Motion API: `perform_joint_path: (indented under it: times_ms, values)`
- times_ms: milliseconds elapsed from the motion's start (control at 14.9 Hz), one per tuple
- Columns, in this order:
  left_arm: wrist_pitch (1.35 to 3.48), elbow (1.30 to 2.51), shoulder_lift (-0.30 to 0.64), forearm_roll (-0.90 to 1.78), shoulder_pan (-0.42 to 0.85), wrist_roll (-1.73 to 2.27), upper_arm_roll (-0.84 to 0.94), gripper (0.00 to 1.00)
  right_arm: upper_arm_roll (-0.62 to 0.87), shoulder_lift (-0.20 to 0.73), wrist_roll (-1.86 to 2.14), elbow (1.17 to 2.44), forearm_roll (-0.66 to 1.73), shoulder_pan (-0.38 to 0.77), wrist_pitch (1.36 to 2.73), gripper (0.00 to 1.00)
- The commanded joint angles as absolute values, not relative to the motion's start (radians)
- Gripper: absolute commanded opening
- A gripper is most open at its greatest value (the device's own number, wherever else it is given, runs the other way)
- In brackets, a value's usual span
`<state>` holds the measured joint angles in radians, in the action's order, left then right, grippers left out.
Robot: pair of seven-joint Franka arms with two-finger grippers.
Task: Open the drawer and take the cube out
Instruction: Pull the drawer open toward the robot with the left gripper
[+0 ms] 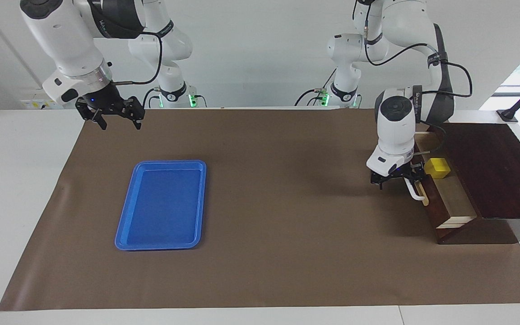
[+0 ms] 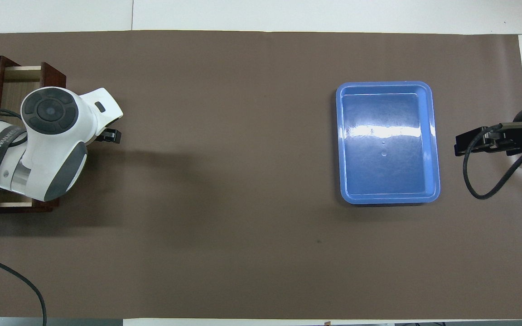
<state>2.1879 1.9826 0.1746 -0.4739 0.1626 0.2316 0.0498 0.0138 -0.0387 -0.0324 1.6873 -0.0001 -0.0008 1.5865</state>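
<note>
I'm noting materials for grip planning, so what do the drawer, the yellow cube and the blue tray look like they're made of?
Drawer: looks like wood, with a dark brown stained front, visible grain and a pale bare-wood inside.
Cube: bright yellow, smooth, matte and even in colour; could be plastic, foam or painted wood.
Tray: most likely glossy moulded plastic, judging by the bright glare on its floor and its rounded rim.
</note>
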Motion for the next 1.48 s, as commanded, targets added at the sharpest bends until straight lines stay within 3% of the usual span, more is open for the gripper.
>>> perform_joint_path:
  times_ms: [0,872,1409]
  values:
    - [2.198,1.999,0.167,-0.473,0.19,0.249,0.04,1.0,0.02,-0.064,-0.055,1.718,0.018,-0.006,1.603,1.0]
    - [2.142,1.942,0.172,-0.379,0.262,0.287,0.038,1.0,0.02,-0.064,-0.055,1.718,0.018,-0.006,1.606,1.0]
    - [1.794,1.622,0.18,-0.169,0.256,0.288,0.026,1.0,0.02,-0.064,-0.052,1.717,0.018,-0.006,1.608,1.0]
